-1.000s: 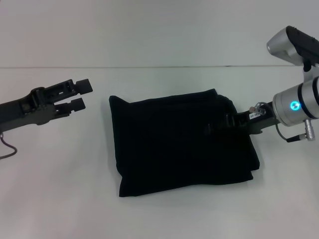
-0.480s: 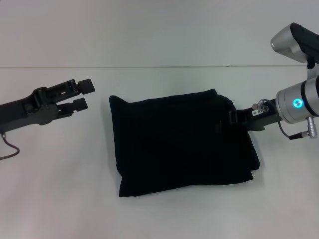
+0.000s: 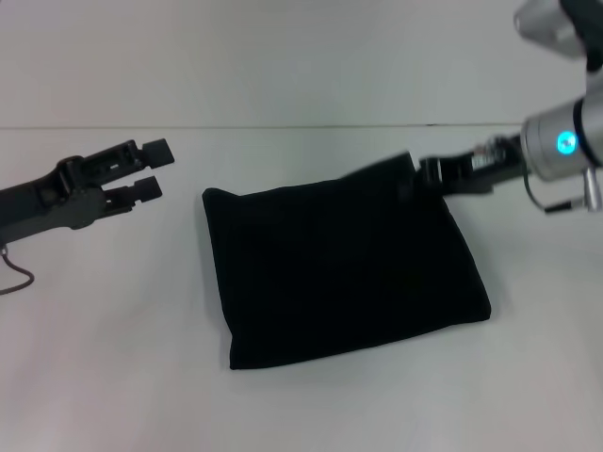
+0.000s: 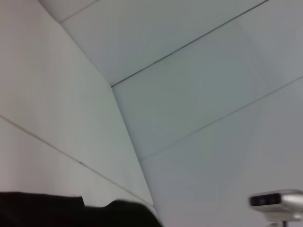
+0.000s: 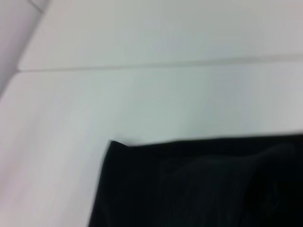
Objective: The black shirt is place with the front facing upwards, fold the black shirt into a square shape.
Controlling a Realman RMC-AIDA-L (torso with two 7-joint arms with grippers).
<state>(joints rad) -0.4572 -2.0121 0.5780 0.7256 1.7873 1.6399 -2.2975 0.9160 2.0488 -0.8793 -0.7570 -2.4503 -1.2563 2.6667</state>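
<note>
Black shirt (image 3: 339,268) folded mid-desk (image 3: 113,377); right gripper (image 3: 415,179) at its far right corner, fingers unclear; left gripper (image 3: 151,169) beside, fingers apart.

The white table (image 3: 113,377) is bare all around the black shirt (image 3: 339,268), so there is lots of room at the front and on both sides. The left gripper (image 3: 153,169) hangs apart from the shirt, with a clear strip of table between them. The right gripper (image 3: 415,176) sits at the shirt's far right corner (right against the cloth), so that corner is blocked.
</note>
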